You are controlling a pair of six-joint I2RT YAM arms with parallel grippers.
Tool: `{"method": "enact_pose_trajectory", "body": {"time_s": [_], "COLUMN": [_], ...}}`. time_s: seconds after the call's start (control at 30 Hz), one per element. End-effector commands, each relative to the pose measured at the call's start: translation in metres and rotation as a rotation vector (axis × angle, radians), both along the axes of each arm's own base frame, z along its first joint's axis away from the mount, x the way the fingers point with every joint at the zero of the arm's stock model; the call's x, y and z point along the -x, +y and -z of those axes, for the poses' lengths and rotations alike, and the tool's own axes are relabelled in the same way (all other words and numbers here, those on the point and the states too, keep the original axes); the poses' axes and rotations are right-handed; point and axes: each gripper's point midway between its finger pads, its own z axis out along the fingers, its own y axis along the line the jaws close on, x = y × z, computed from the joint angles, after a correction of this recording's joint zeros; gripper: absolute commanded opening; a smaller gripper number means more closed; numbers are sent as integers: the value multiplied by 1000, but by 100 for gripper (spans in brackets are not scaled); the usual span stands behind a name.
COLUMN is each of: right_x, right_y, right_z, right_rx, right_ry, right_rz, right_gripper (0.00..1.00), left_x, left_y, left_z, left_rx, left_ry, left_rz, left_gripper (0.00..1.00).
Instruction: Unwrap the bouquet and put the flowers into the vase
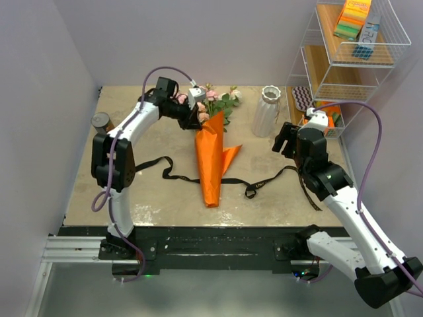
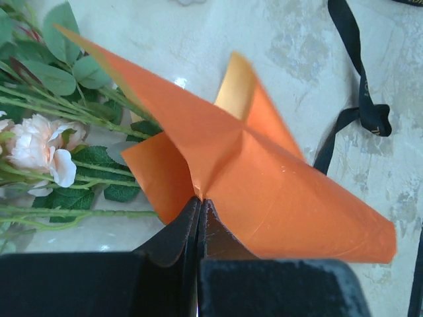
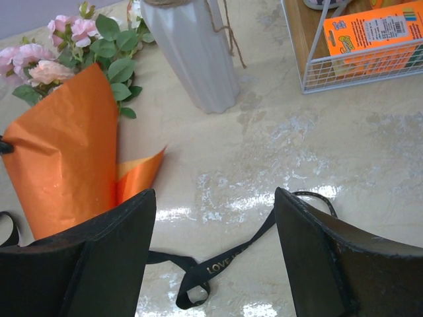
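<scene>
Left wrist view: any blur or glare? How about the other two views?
Left wrist: orange paper soft at its upper tip, closed fingers dark and defocused, flowers fairly sharp. Right wrist: white glare patches on the table; ribbon lettering readable. Top external: even light, soft shadows.

Bright even light w/ soft shadows, glare patches on table (image 3: 225, 191), orange paper (image 2: 264, 185) tip blurred.

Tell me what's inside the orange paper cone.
Pink and cream roses with green leaves and stems poke out of the orange paper. Whatever lies deeper inside is covered by it.
</scene>
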Motion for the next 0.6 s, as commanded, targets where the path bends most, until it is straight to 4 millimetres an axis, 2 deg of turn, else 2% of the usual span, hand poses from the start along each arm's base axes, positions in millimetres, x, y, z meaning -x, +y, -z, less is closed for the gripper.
{"method": "enact_pose_trajectory", "body": {"time_s": [0.0,0.03,0.07,0.1,0.13,0.17,0.2,0.23,0.3,0.33,0.37,0.47,0.57], "right_x": [0,1,1,3,4,6,7,8,10,11,11,13,13], "right_y": [5,6,6,5,4,4,2,2,1,0,0,-1,-1], "right_z": [-15,-16,-14,-15,-15,-13,-14,-13,-12,-12,-12,-12,-12], "right_rx": [-30,-33,-33,-36,-40,-37,-41,-42,-42,-44,-44,-45,-45], "right_ry": [-62,-63,-59,-65,-66,-64,-68,-67,-65,-64,-63,-59,-59], "right_rz": [-31,-33,-32,-30,-31,-28,-26,-24,-18,-16,-14,-11,-13], "right_gripper": [75,75,75,75,75,75,76,76,78,79,82,83,83], "left_x": [-4,-4,-6,-1,4,15,21,29,42,45,44,41,27], "left_y": [7,7,10,10,9,4,0,-4,-11,-10,-7,8,29], "left_z": [-113,-131,-138,-151,-154,-161,-160,-147,-138,-122,-115,-79,-59], "left_rx": [38,46,37,47,52,58,58,38,3,-18,-36,-112,-114], "left_ry": [-213,-225,-233,-246,-238,-250,-244,-219,-223,-200,-193,-162,-150], "left_rz": [-31,-56,-89,-95,-99,-84,-75,-63,-46,-46,-62,-95,-143], "left_gripper": [0,0,0,0,1,18,26,29,56,69,88,99,99]}}
